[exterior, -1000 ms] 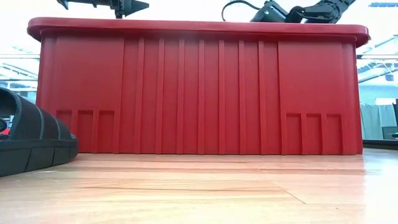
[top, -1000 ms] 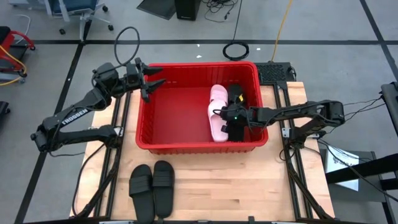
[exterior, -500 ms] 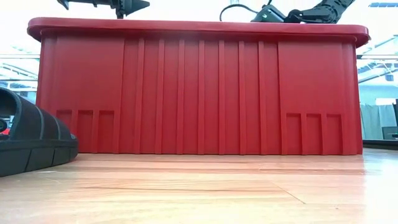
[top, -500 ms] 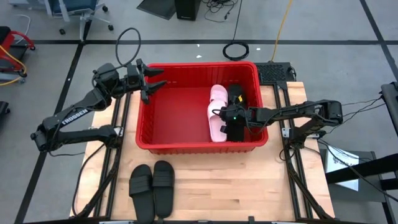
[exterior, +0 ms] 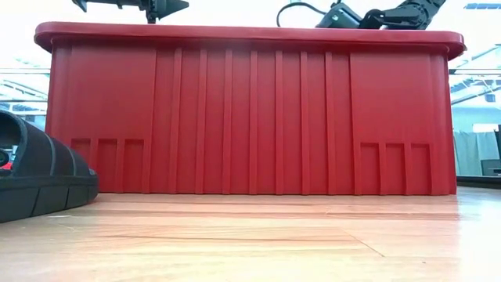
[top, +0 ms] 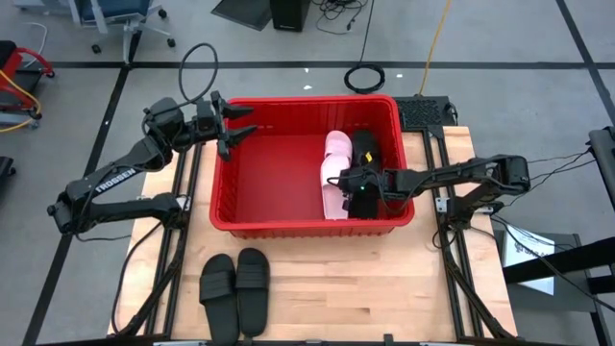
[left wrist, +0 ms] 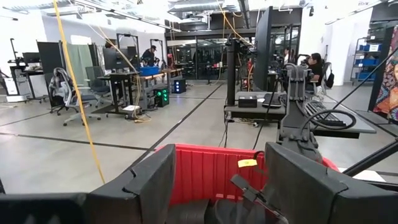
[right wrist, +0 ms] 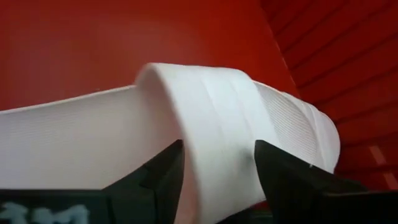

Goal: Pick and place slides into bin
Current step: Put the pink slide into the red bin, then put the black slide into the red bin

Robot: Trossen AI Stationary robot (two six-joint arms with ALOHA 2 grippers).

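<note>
The bin (top: 306, 163) surrounded the right pincer (top: 357, 188), whose fingers stood apart astride a pink slide's (right wrist: 205, 118) strap, apparently releasing it there. The left pincer (top: 231, 129) waited open over the rim. Two black slides (top: 235, 285) lay well off on the tabletop (top: 384, 288).

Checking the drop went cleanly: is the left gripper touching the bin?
Apart. High view: left gripper hovers open above the bin's corner rim.

Glossy red plastic bin (top: 279, 226), matt ribbed pink slide (right wrist: 205, 130), varnished wood table (exterior: 250, 243).
</note>
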